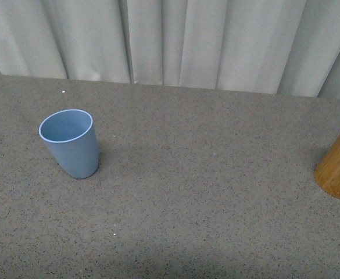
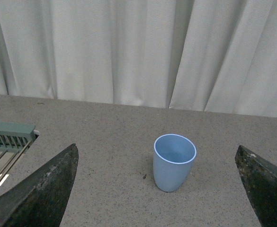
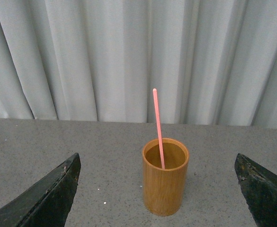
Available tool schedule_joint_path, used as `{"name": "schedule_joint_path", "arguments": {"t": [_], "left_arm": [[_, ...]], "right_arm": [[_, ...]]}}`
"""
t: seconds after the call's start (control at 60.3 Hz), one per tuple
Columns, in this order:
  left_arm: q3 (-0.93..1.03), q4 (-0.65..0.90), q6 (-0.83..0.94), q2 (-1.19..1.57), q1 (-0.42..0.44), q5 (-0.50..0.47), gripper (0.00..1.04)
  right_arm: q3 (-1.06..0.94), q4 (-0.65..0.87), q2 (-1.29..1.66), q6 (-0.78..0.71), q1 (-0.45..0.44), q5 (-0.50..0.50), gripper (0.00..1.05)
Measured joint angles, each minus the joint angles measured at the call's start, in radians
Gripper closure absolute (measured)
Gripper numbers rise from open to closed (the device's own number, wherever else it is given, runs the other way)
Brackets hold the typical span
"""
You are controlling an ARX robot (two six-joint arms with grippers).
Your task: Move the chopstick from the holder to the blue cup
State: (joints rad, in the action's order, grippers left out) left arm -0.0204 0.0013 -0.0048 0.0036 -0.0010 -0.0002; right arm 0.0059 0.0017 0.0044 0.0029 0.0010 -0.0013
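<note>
The blue cup (image 1: 71,143) stands upright and empty on the grey table at the left; it also shows in the left wrist view (image 2: 173,162). The tan wooden holder (image 1: 339,167) is cut off by the right edge in the front view; the right wrist view shows it whole (image 3: 165,177) with one salmon-pink chopstick (image 3: 158,126) standing in it, leaning slightly. My left gripper (image 2: 157,189) is open, facing the cup from a distance. My right gripper (image 3: 157,189) is open, facing the holder from a distance. Neither arm shows in the front view.
A grey speckled table (image 1: 204,192) carries both things. A white pleated curtain (image 1: 175,40) hangs along its far edge. A grey-green slatted rack (image 2: 8,137) sits at the table's edge in the left wrist view.
</note>
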Motion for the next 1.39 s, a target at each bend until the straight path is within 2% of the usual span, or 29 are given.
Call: {"name": "schedule_joint_path", "arguments": {"t": [1.211, 1.244, 1.26, 1.31, 1.393], "left_arm": [[0.0, 0.0, -0.001, 0.0, 0.0, 0.001, 0.07], [-0.014, -0.044, -0.034, 0.02, 0.019, 0.067, 0.07], [-0.047, -0.135, -0.11, 0.064, 0.056, 0.182, 0.07], [-0.085, -0.257, -0.25, 0.151, 0.109, 0.348, 0.07], [-0.084, -0.291, -0.438, 0.182, 0.127, 0.425, 0.07]], "right_arm": [[0.0, 0.0, 0.0, 0.0, 0.0, 0.0, 0.09], [0.0, 0.0, 0.0, 0.0, 0.0, 0.0, 0.09], [0.0, 0.0, 0.0, 0.0, 0.0, 0.0, 0.09], [0.0, 0.0, 0.0, 0.0, 0.0, -0.002, 0.09], [0.0, 0.0, 0.0, 0.0, 0.0, 0.001, 0.09]]}}
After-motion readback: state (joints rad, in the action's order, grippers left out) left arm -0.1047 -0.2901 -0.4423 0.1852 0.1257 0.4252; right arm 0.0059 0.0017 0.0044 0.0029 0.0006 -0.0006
